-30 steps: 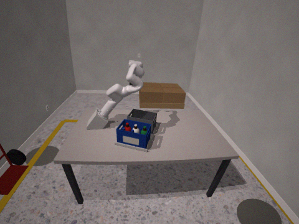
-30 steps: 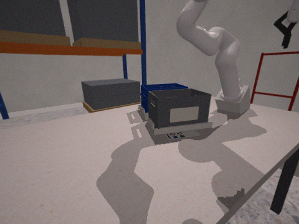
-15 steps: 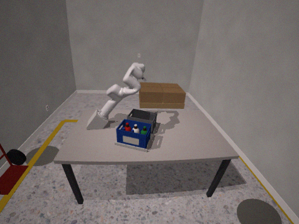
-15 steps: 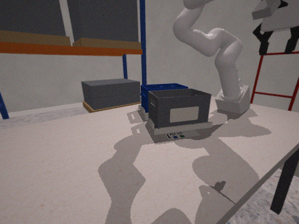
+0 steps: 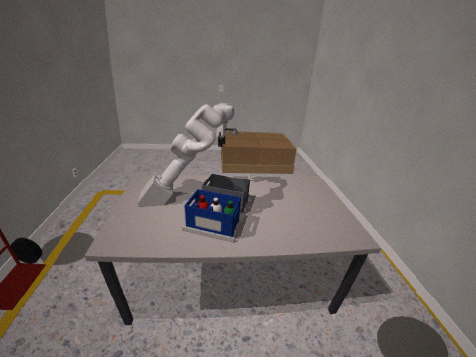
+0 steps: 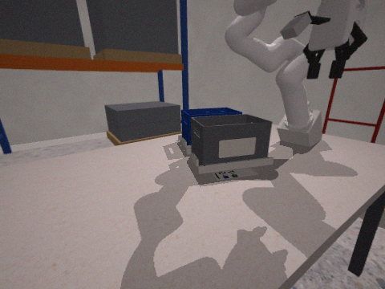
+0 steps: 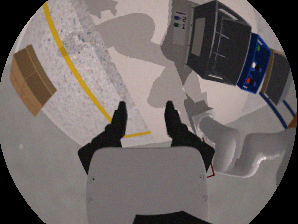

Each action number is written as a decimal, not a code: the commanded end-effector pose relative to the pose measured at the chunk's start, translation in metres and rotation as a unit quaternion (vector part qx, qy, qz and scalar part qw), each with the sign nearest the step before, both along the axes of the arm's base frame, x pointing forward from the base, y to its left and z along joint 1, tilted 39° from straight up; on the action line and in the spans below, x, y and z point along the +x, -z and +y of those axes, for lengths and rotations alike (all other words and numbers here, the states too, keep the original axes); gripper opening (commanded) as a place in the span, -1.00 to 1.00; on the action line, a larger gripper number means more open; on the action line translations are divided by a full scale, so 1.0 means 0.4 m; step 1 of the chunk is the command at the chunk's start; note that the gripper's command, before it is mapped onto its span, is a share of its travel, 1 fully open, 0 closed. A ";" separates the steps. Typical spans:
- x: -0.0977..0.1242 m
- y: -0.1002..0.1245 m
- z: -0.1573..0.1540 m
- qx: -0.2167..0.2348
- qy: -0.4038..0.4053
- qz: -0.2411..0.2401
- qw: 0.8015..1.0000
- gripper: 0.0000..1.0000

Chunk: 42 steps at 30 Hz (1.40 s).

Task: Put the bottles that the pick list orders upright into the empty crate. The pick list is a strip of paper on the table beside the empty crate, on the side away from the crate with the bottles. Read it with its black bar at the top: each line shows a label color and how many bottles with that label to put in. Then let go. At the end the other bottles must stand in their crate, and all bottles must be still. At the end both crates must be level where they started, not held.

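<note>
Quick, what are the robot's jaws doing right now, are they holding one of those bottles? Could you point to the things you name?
Gripper (image 5: pixel 221 141) (image 6: pixel 325 75) (image 7: pixel 145 108): open, with nothing between its jaws.

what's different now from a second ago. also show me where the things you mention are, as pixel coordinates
The arm (image 5: pixel 198 136) (image 6: pixel 294 80) (image 7: pixel 225 145) has brought the jaws leftward and lower in the exterior view; they now point down, open. Nothing was visibly grasped or released. The gray crate (image 5: pixel 225 182) (image 6: pixel 204 144) (image 7: pixel 225 55), blue crate (image 5: pixel 190 218) (image 6: pixel 186 128) (image 7: pixel 262 58) and visible bottles (image 5: pixel 216 207) (image 7: pixel 255 65) stayed put.
</note>
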<state>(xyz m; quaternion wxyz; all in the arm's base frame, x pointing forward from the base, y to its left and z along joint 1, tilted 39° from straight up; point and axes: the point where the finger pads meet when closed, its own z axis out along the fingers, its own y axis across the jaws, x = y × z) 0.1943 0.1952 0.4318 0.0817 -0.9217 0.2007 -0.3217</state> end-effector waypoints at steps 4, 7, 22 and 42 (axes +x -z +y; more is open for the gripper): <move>0.059 -0.017 -0.060 0.003 0.000 0.001 1.000 0.29; 0.084 -0.023 -0.087 0.003 0.000 0.001 1.000 0.29; 0.194 -0.051 -0.204 0.003 0.000 0.000 1.000 0.29; 0.345 -0.090 -0.366 0.002 0.000 0.000 1.000 0.29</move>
